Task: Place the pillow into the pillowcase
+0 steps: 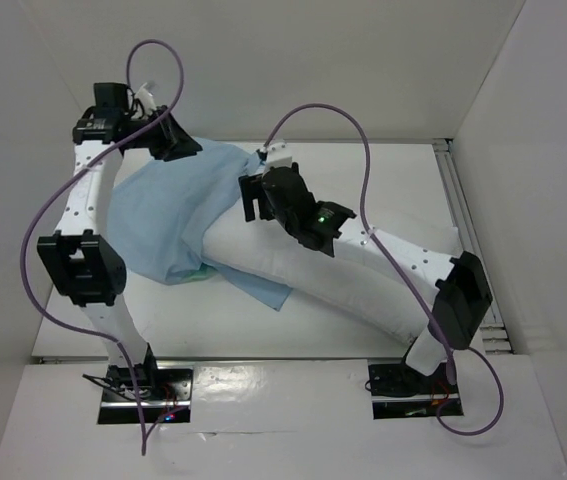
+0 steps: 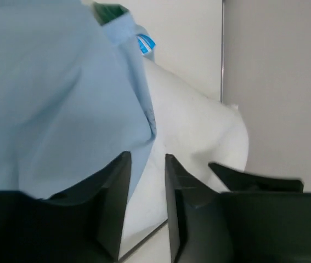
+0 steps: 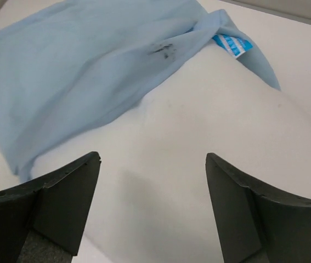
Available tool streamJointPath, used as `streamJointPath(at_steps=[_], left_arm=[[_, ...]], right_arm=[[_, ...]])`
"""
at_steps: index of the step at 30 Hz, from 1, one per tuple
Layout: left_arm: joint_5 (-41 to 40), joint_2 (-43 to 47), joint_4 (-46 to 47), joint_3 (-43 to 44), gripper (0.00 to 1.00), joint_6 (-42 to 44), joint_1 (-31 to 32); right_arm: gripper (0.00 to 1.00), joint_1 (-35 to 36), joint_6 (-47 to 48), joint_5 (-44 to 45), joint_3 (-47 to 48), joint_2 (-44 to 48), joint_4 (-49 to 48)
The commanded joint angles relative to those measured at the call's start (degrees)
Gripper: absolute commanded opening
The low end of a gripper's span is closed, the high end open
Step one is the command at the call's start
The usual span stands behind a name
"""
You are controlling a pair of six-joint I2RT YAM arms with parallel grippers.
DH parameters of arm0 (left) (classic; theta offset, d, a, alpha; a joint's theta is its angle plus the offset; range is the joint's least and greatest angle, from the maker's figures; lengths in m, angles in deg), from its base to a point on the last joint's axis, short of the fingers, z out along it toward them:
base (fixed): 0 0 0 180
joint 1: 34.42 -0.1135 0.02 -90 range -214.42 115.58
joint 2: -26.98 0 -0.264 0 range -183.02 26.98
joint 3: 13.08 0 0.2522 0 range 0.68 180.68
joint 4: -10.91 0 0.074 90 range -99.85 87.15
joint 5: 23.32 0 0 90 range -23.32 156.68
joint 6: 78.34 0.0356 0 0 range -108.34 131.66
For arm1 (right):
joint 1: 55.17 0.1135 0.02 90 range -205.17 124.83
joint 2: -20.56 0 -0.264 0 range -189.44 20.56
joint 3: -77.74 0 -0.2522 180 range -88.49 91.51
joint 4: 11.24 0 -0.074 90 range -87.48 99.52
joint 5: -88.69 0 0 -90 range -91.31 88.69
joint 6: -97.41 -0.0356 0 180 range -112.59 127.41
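The white pillow (image 1: 343,285) lies slantwise across the table, and its upper left end is covered by the light blue pillowcase (image 1: 173,210). A strip of the case's mint-green face (image 1: 198,272) shows at its lower edge. My left gripper (image 1: 178,140) hovers well above the pillowcase, near its far edge. Its jaws stand apart with nothing between them (image 2: 147,159), the blue cloth (image 2: 51,98) to their left and the pillow (image 2: 199,126) beyond. My right gripper (image 1: 253,200) hovers wide open (image 3: 152,159) over the bare pillow (image 3: 199,137), near the pillowcase's hem (image 3: 78,71).
White walls close in the table at the back and on both sides. A metal rail (image 1: 463,220) runs along the right edge. Purple cables (image 1: 358,150) loop above both arms. A blue label (image 3: 232,45) hangs from the pillowcase's seam.
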Motion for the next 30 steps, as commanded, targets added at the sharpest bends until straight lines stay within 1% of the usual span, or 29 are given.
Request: streamJointPath(at_steps=[1,2,3,5,6,7,8,9,10,11,12,13,14,15,16,18,20,22,24,26,27,29,30], left_arm=[[-4.62,8.86,2.84,-4.15,0.37,1.35,-1.93],[-5.76,10.27,2.85,-5.55,0.33,1.96,-1.93],[-6.82,13.16,2.85,-6.87,0.17,1.97,-1.93],[-10.16,16.94,2.85,-13.54,0.13,1.97,-2.46],[-11.47,19.14,3.37,-16.52,0.13,1.18,-2.46],[-12.96,24.03,4.33,-23.95,0.13,0.3,-2.46],[-13.67,26.69,5.12,-28.11,0.19,-0.23,-2.46],[-13.68,29.5,6.61,-32.68,0.32,-0.84,-2.46],[-13.68,32.05,10.19,-41.08,0.48,-1.37,-2.46],[-13.68,36.61,11.88,-44.73,0.76,-1.37,-1.59],[-15.25,38.3,11.9,-47.55,0.83,-1.37,-1.06],[-16.05,39.8,11.9,-50.02,0.85,-1.37,-0.53],[-17.62,41.29,11.9,-54.3,0.85,-1.98,-0.01],[-17.64,44.35,13.03,-56.7,0.85,-1.99,1.31],[-17.64,45.86,15.39,-61.16,0.85,-2.51,1.32],[-17.64,48.33,17.95,-65.14,0.84,-3.04,2.98],[-17.64,49.13,21.81,-68.91,0.81,-4.62,3.6],[-17.11,49.13,24.54,-70.86,0.76,-5.41,4.31],[-16.49,46.15,26.66,-72.27,0.71,-5.42,4.31],[-17.1,44.66,27.81,-72.28,0.69,-6.03,4.31],[-17.89,43.95,27.81,-72.28,0.63,-6.03,4.31],[-18.51,43.07,28.34,-72.28,0.6,-5.51,4.31],[-18.52,43.07,28.34,-71.67,0.56,-5.5,4.31]], right_arm=[[0.85,3.65,2.21,-0.41,-2.42,4.21,2.68],[0.86,4.35,2.83,0.11,-2.43,5.08,2.69],[0.86,5.06,3.62,0.12,-2.43,5.09,3.29],[0.88,7.52,5.73,0.64,-2.43,5.09,4.7],[0.9,8.39,6.43,0.64,-1.56,5.09,5.23],[0.9,9.71,6.44,0.64,-1.03,4.31,5.76],[0.9,9.72,6.44,0.64,-0.5,3.69,7.07],[0.9,10.24,6.44,-0.83,0.29,3.68,7.6],[0.91,10.25,6.96,-2.07,0.29,3.68,7.61],[0.91,10.25,6.96,-3.99,0.9,3.16,8.22],[0.91,10.77,7.75,-5.41,1.43,3.16,8.22],[0.92,10.78,7.76,-6.64,2.05,2.37,9.18],[0.94,10.78,8.28,-7.35,2.57,1.84,10.06],[0.94,10.78,8.28,-8.83,3.8,0.62,12.07],[0.95,10.78,8.89,-8.85,3.81,0.61,12.87],[0.96,10.78,9.51,-9.73,3.81,-0.1,13.41],[0.96,10.78,10.04,-9.73,3.03,-0.1,13.41],[0.97,10.78,10.65,-9.2,2.32,-0.1,13.41],[0.97,10.78,10.66,-8.67,2.32,-0.79,13.93],[0.97,10.78,10.66,-8.15,2.32,-1.33,13.94],[0.97,10.78,10.66,-8.14,2.32,-2.02,13.41],[0.97,10.78,11.18,-7.27,1.79,-3.43,12.88],[0.97,10.78,11.18,-7.27,1.79,-4.04,12.1]])
